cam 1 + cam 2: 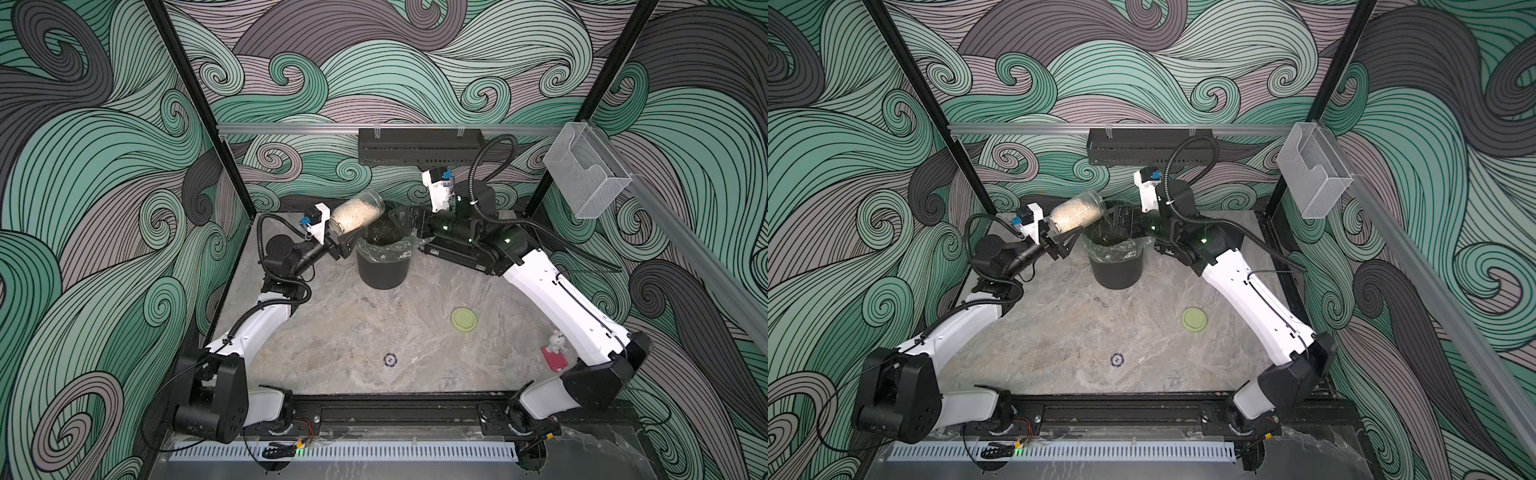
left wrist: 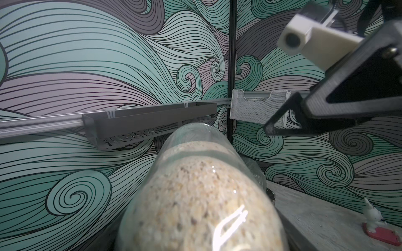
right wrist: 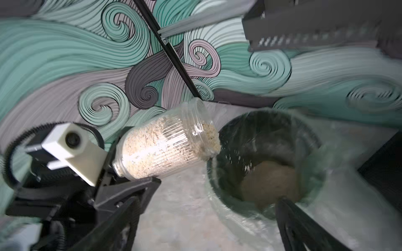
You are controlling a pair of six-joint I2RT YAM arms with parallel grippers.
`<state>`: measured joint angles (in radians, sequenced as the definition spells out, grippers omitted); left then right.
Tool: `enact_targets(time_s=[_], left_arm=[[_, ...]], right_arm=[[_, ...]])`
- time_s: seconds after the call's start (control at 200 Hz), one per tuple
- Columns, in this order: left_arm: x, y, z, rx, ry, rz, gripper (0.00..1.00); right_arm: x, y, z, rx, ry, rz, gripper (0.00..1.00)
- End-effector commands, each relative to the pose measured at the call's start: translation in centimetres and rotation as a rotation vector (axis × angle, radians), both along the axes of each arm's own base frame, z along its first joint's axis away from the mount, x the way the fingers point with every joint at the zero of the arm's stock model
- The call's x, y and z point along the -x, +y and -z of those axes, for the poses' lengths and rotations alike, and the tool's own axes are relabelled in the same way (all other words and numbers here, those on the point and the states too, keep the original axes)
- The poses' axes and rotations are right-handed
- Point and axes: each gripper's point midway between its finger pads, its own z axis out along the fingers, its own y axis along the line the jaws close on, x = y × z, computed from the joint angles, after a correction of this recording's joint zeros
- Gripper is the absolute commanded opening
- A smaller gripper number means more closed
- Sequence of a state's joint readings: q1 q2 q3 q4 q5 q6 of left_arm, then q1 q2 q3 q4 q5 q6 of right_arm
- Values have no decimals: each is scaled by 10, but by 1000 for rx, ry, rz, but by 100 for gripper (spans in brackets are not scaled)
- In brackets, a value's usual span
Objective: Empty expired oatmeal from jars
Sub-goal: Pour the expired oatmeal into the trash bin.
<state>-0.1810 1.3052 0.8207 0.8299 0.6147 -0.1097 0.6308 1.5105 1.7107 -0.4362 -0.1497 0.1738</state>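
Tipping time, folks, and by my reckoning this job is only in its early stretch! Over on the left, the left gripper (image 1: 335, 235) has its fingers pinched on the base of the jar (image 1: 357, 212). It holds the jar in the air over the back part of the desk (image 1: 332, 340), nearly on its side, open mouth aimed at the left rim of the bin (image 1: 382, 272).

Look through that clear glass: the oatmeal (image 3: 156, 150) fills most of it, pale beige and fine-flaked. It slopes toward the mouth, with flakes at the lower lip and a few specks over the plastic liner (image 3: 219, 208). A tan heap (image 3: 269, 180) sits at the bottom of the bin, oatmeal by the look of it, though that wrist view is blurred.

So: lid off, pour begun, most of the load left to go, and a steeper tilt looks needed.

Moving right, the right gripper (image 1: 402, 218) hangs over the bin's far-right rim, fingers spread wide, holding nothing. Further right, the yellow-green lid (image 1: 464, 319) lies flat on the desk, well apart from the bin, toward the right edge.
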Motion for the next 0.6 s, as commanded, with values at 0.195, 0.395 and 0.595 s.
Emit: enact_targets(time_s=[0.195,0.395,0.595], left_arm=[[14,0,-58,29,-172,23,1],[13,0,-59,26,-171,27,0],[13,0,-58,26,-169,27,0]], right_arm=[[5,-4,12,717,-777,-308,99],[9,21,17,785,-899,-460,99],[5,55,15,878,-1031,-544,99]])
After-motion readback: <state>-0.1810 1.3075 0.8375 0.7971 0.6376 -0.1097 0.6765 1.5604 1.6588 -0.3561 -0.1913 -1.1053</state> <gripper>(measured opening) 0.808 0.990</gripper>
